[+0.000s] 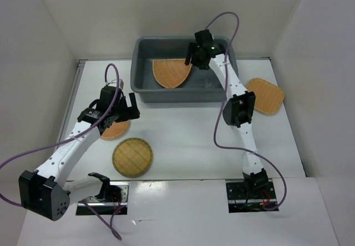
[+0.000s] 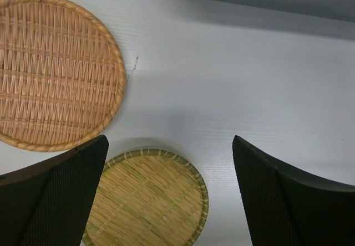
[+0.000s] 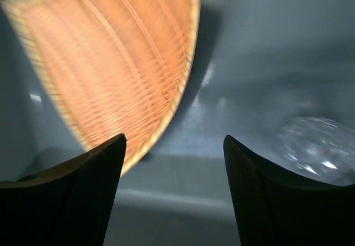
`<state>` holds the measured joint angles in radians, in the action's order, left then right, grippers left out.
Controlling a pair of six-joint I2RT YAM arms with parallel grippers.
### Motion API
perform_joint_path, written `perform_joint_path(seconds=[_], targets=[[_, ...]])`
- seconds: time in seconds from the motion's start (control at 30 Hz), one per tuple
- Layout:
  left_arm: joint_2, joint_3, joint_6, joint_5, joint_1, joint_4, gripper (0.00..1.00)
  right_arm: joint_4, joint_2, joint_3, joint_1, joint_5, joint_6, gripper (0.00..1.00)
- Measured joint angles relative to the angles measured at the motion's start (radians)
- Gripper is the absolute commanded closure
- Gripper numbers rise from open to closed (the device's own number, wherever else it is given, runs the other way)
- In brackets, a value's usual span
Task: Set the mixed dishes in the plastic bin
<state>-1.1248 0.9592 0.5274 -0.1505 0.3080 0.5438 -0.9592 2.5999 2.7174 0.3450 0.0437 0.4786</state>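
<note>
Fan-shaped tray (image 1: 172,73), glass cup (image 3: 313,146) lay in plastic bin (image 1: 183,95); left gripper (image 2: 169,141), right gripper (image 3: 173,141) gaped empty; square tray (image 1: 265,95) at its three o'clock, round trays (image 1: 132,157) at seven remained.

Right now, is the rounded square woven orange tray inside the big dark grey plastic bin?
No, the rounded square woven tray lies on the white table, outside the dark grey plastic bin, off its right end.

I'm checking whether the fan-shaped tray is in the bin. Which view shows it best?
Top external: the whole fan-shaped tray shows inside the bin. Right wrist shows the tray blurred and cropped; left wrist misses it.
</note>
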Motion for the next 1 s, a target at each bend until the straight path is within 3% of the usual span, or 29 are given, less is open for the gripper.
perform_joint_path(seconds=[0.07,0.2,0.33,0.43,0.57,0.77,1.0], targets=[[-0.001,0.000,0.002,-0.001,0.000,-0.004,0.01,0.006,-0.117,-0.056,-0.008,0.040,-0.013,0.23],[-0.002,0.000,0.003,-0.001,0.000,-0.021,0.01,0.091,-0.463,-0.333,-0.075,0.098,-0.012,0.23],[-0.002,0.000,0.003,-0.001,0.000,-0.031,0.01,0.231,-0.814,-0.697,-0.288,0.154,0.040,0.27],[-0.002,-0.005,0.003,0.000,0.000,-0.038,0.01,0.269,-0.938,-0.877,-0.496,0.192,0.077,0.29],[-0.002,-0.019,0.003,0.010,0.000,-0.046,0.01,0.253,-0.927,-0.988,-0.627,0.259,0.095,0.29],[0.000,-0.035,0.003,0.026,-0.001,-0.050,0.01,0.223,-0.796,-1.023,-0.612,0.282,0.093,0.29],[0.010,-0.041,0.003,0.044,-0.003,-0.051,0.01,0.204,-0.541,-0.954,-0.600,0.248,0.086,0.32]])
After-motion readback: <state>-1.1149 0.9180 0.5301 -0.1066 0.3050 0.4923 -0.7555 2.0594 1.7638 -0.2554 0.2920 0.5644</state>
